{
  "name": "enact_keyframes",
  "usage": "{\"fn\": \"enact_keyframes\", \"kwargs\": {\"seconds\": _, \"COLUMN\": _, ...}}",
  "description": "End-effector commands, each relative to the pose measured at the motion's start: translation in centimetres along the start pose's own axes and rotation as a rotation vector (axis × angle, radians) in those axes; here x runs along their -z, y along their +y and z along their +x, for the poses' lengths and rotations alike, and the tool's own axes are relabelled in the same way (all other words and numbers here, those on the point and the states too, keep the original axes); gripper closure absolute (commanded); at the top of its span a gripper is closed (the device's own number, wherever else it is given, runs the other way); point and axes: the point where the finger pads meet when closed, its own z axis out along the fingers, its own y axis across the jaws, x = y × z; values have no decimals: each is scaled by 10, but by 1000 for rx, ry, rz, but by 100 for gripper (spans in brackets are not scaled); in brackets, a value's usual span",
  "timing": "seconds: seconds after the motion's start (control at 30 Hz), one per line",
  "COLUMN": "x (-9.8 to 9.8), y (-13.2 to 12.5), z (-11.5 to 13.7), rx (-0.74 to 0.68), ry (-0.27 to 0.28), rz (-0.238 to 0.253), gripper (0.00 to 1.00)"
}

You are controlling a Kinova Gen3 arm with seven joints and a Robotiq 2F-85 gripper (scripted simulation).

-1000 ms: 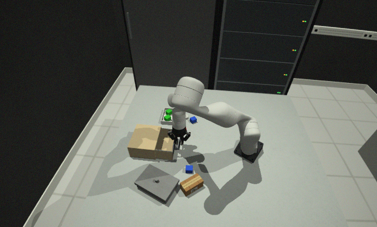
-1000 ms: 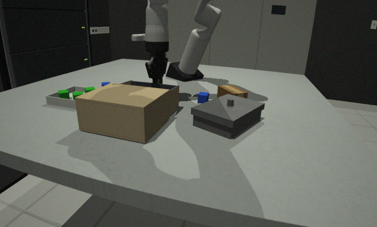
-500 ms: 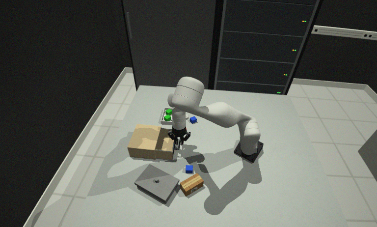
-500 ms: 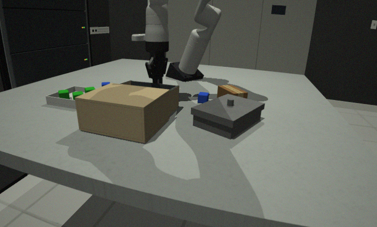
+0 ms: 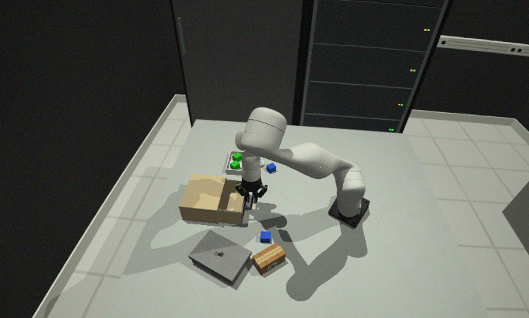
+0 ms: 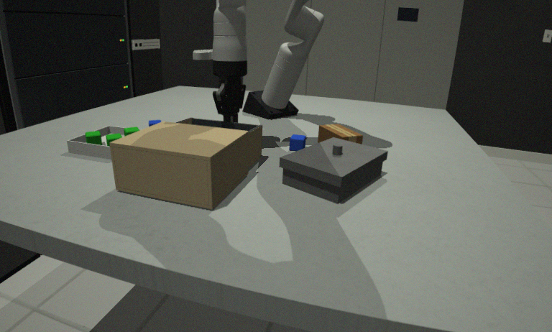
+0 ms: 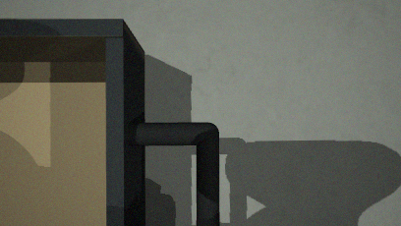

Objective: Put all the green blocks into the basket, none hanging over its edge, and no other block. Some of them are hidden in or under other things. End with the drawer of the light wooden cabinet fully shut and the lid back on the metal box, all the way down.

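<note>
The light wooden cabinet (image 5: 201, 193) (image 6: 179, 164) stands mid-table with its drawer (image 5: 231, 202) (image 6: 218, 121) (image 7: 115, 123) pulled partly out. The part of the drawer floor that shows is bare. My gripper (image 5: 250, 203) (image 6: 228, 117) hangs upright just outside the drawer front, at its dark handle (image 7: 177, 134). Its fingers stand narrow and hold nothing. The shallow white basket (image 5: 231, 172) (image 6: 80, 146) behind the cabinet holds three green blocks (image 5: 237, 156) (image 6: 93, 137). The grey metal box (image 5: 219, 257) (image 6: 333, 164) has its lid on.
One blue block (image 5: 271, 167) (image 6: 154, 122) lies beside the basket, another blue block (image 5: 264, 236) (image 6: 297, 142) between the cabinet and a small cardboard box (image 5: 269, 257) (image 6: 339, 132). The arm's base (image 5: 348, 211) stands to the right.
</note>
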Motion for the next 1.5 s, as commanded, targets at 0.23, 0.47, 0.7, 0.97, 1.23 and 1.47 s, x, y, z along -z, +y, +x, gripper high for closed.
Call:
{"fn": "enact_keyframes", "kwargs": {"seconds": 0.23, "x": -1, "y": -7, "z": 2, "rx": -2, "ry": 5, "rz": 5, "gripper": 70}}
{"fn": "enact_keyframes", "kwargs": {"seconds": 0.47, "x": 0, "y": -12, "z": 3, "rx": 4, "ry": 7, "rz": 8, "gripper": 70}}
{"fn": "enact_keyframes", "kwargs": {"seconds": 0.7, "x": 0, "y": -14, "z": 2, "rx": -2, "ry": 5, "rz": 5, "gripper": 70}}
{"fn": "enact_keyframes", "kwargs": {"seconds": 0.97, "x": 1, "y": -21, "z": 2, "rx": 4, "ry": 7, "rz": 8, "gripper": 70}}
{"fn": "enact_keyframes", "kwargs": {"seconds": 1.23, "x": 1, "y": -22, "z": 2, "rx": -2, "ry": 5, "rz": 5, "gripper": 70}}
{"fn": "enact_keyframes", "kwargs": {"seconds": 1.47, "x": 3, "y": -28, "z": 2, "rx": 4, "ry": 7, "rz": 8, "gripper": 70}}
